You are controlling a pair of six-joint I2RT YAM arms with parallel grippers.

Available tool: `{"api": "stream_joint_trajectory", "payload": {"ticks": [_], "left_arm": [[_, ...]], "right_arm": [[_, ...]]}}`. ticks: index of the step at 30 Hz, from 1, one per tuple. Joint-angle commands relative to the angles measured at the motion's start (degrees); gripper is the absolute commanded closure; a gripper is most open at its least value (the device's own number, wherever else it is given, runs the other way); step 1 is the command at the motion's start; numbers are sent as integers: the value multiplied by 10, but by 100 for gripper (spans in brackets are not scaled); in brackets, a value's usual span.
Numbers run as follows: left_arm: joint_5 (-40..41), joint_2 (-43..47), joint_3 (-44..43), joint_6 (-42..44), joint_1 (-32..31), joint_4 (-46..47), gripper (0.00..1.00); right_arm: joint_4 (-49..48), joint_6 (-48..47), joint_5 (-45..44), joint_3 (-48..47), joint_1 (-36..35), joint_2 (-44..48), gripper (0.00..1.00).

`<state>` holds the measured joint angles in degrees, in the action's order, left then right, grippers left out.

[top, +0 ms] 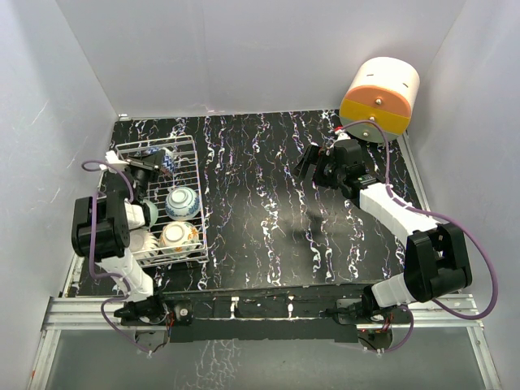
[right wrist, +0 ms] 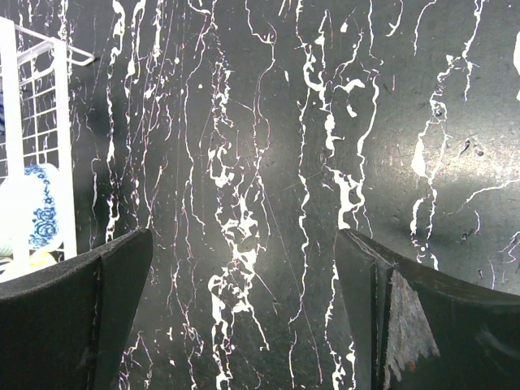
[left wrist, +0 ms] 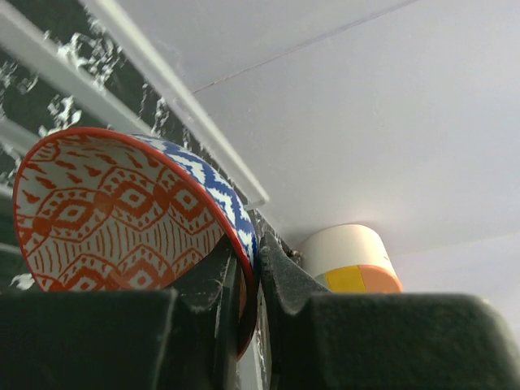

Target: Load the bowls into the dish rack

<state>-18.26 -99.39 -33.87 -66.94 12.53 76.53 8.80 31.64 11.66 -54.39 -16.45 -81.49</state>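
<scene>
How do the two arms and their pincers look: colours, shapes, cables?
Left arm and right arm: white link segments between bulky black joint housings, a purple cable looping along each. Left pincer and right pincer: black, two blunt fingers; one right finger shows grey scuffing.

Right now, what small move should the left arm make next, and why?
Probably lower the red bowl into the far end of the rack: the left gripper is shut on its rim there, and other bowls fill the near end.
</scene>
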Motion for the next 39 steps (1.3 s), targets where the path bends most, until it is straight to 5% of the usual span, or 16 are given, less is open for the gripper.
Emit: {"api": "stream_joint_trajectory", "payload": {"ticks": [1,19,26,39], "left_arm": [[3,-43,-8,-45,3,119,100],[32,-43,112,-57,4,141,98],[41,-39,138,-54,7,139,74],[53,20,140,-48,13,82,62]], "right_arm": [[-33,-8,-7,-13,2,-6,2],[-43,-12,-1,-9,6,-30,2],[-44,-14,-1,-4,5,-31,2],[-54,-6,3,0,7,-36,2]]}}
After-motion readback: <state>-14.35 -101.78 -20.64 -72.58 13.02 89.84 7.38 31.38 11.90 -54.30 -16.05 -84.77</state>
